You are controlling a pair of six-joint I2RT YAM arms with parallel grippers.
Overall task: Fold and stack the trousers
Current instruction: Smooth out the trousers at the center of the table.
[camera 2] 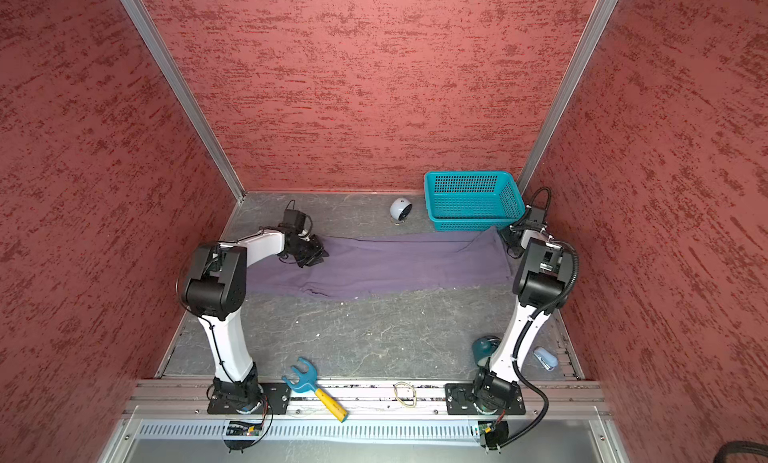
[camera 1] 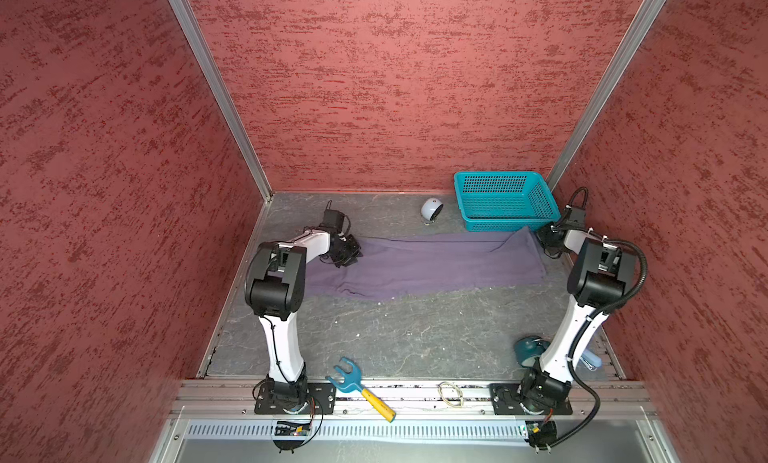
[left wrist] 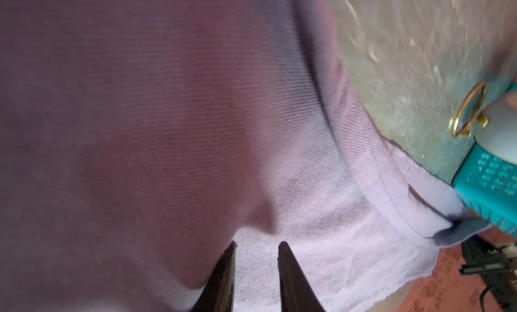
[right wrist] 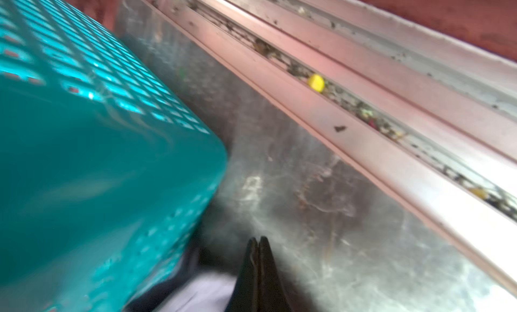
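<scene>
The muted purple trousers (camera 1: 436, 265) (camera 2: 395, 265) lie stretched across the far half of the table in both top views. My left gripper (camera 1: 351, 255) (camera 2: 316, 257) is over their left part. In the left wrist view its jaws (left wrist: 257, 244) stand a little apart with smooth cloth (left wrist: 307, 212) seen between them and both fingertips bare. My right gripper (camera 1: 542, 234) (camera 2: 508, 234) is at the far right corner, where the cloth peaks up to it. In the right wrist view its jaws (right wrist: 258, 239) are pressed together, with pale cloth (right wrist: 201, 296) beside them.
A teal basket (camera 1: 498, 224) (camera 2: 469, 222) (left wrist: 489, 173) (right wrist: 84, 156) stands at the back right, touching the trousers. Also here are a white round gadget (camera 1: 431, 210), a blue and yellow toy fork (camera 1: 357, 388), a rubber band (camera 1: 451, 394) and a teal roll (camera 1: 528, 351). Red walls close three sides.
</scene>
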